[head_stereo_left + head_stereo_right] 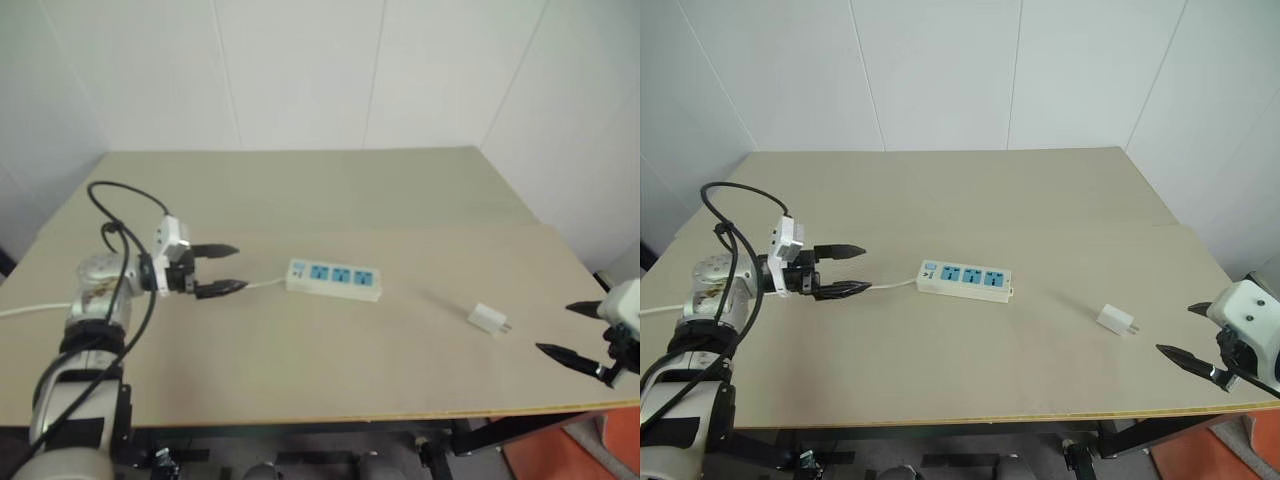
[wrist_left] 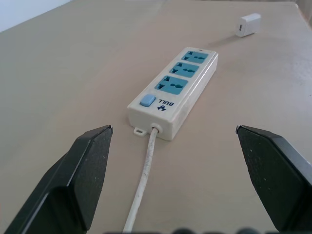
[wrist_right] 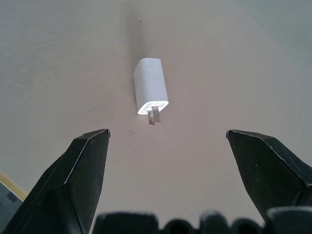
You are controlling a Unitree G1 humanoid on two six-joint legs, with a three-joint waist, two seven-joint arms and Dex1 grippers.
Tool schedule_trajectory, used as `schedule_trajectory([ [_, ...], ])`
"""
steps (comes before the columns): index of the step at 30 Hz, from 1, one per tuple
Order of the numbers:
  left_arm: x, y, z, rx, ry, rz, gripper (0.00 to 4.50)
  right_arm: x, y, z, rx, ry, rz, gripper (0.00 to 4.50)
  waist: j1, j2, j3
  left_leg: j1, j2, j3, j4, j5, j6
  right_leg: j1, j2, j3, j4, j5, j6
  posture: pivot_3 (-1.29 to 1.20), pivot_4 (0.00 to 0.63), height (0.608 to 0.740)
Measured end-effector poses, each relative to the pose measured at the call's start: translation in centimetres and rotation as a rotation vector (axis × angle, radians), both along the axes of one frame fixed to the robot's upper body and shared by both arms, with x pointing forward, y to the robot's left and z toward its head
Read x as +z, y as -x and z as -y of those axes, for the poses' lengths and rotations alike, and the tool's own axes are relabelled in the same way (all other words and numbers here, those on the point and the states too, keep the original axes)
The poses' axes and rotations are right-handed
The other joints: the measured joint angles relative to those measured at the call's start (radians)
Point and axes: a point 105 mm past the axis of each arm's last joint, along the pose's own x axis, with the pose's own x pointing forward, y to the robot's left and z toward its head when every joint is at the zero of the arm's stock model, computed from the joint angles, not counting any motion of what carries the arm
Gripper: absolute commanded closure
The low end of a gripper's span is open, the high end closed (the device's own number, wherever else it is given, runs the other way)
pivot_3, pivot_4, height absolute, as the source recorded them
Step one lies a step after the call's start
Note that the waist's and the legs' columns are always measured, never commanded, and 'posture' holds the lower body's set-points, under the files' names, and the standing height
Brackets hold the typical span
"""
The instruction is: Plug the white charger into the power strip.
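Partly cut off right gripper [image 1: 578, 330], white charger [image 1: 488, 319] clear

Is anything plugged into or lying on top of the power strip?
No. The power strip shows three blue sockets, all empty, with nothing on top. The charger lies apart on the table, prongs bare. The strip's underside is hidden.

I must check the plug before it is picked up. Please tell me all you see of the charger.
The charger is a small white box, plastic by its look, with rounded edges and two short metal prongs on one end. It lies flat on the table, unplugged, apart from the strip, its prongs facing the open right claw. Nothing touches it but the table.
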Motion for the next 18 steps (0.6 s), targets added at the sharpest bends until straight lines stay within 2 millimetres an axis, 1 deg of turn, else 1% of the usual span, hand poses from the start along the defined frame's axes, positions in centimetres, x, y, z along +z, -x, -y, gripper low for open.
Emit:
schedule_trajectory([
  [3,-0.3,-0.3,0.1,0.006,-0.020,0.014,0.08,0.1,0.0,-0.2,0.005,0.003,0.001,0.00,0.001,0.000,0.000,0.000,0.000,0.000,0.000,0.000,0.000,0.000,0.000,0.000,0.000,0.000,0.000,0.00,0.150,0.740],
  [9,0.0,-0.8,0.3,0.013,-0.034,0.049,0.08,-0.1,0.1,-0.2,0.002,0.008,-0.011,0.00,0.001,0.000,0.000,0.000,0.000,0.000,0.000,0.000,0.000,0.000,0.000,0.000,0.000,0.000,0.000,0.00,0.150,0.740],
  [18,-0.8,-1.2,0.5,0.024,-0.034,0.039,0.08,-0.5,0.4,-0.2,0.002,0.015,-0.029,0.00,0.000,0.000,0.000,0.000,0.000,0.000,0.000,0.000,0.000,0.000,0.000,0.000,0.000,0.000,0.000,0.00,0.150,0.740],
])
